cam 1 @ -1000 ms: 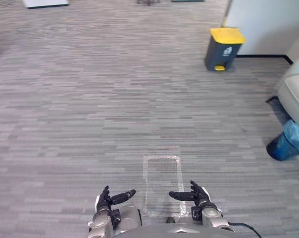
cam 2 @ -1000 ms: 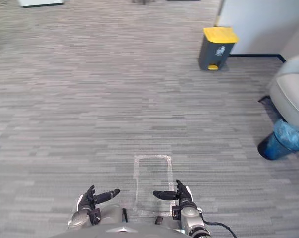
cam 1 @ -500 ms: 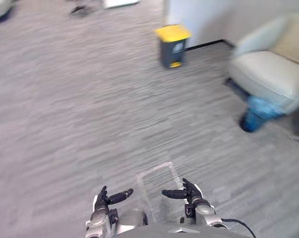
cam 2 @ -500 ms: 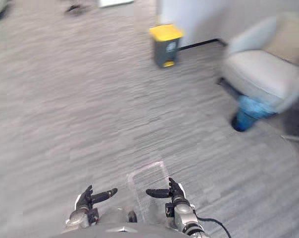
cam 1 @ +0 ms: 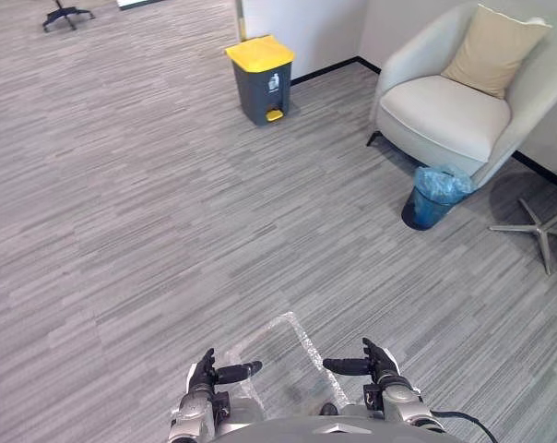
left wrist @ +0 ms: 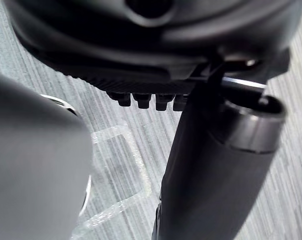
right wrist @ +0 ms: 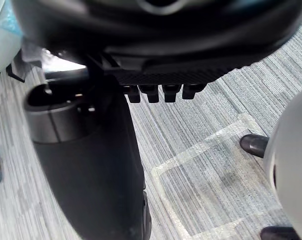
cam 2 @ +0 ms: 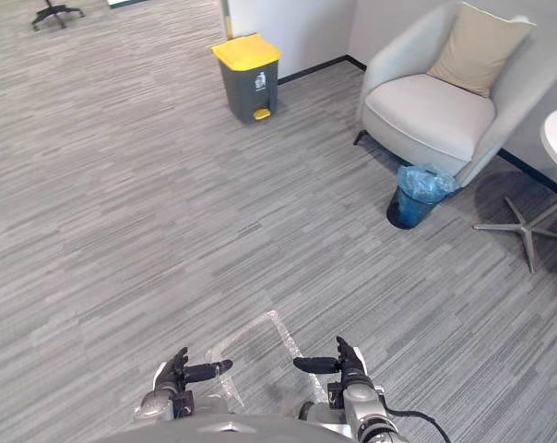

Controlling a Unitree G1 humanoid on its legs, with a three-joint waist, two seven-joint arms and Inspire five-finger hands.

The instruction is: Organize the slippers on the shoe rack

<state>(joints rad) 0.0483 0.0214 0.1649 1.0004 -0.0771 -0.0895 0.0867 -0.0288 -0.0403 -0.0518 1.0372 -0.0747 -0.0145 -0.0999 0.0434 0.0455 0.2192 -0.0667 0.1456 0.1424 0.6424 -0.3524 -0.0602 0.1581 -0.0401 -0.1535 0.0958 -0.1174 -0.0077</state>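
My left hand (cam 1: 204, 376) and right hand (cam 1: 378, 363) hang low over the grey carpet, close in front of me, both open and holding nothing. Their thumbs point inward toward each other. A rectangle of clear tape (cam 1: 280, 354) marks the carpet between the hands. The left wrist view has the left hand's thumb (left wrist: 211, 170) beside that tape outline (left wrist: 126, 175). In the right wrist view the right hand's thumb (right wrist: 91, 170) stands beside the same tape outline (right wrist: 201, 150).
A dark bin with a yellow lid (cam 1: 262, 78) stands by a white wall at the back. To the right are a pale armchair (cam 1: 444, 111) with a tan cushion, a blue-bagged waste basket (cam 1: 432, 196) and a metal star base (cam 1: 537, 226). Open carpet lies ahead and left.
The camera has swung to the right, bringing more of the armchair and star base into view and shifting the yellow-lidded bin left. Both hands keep the same open pose.
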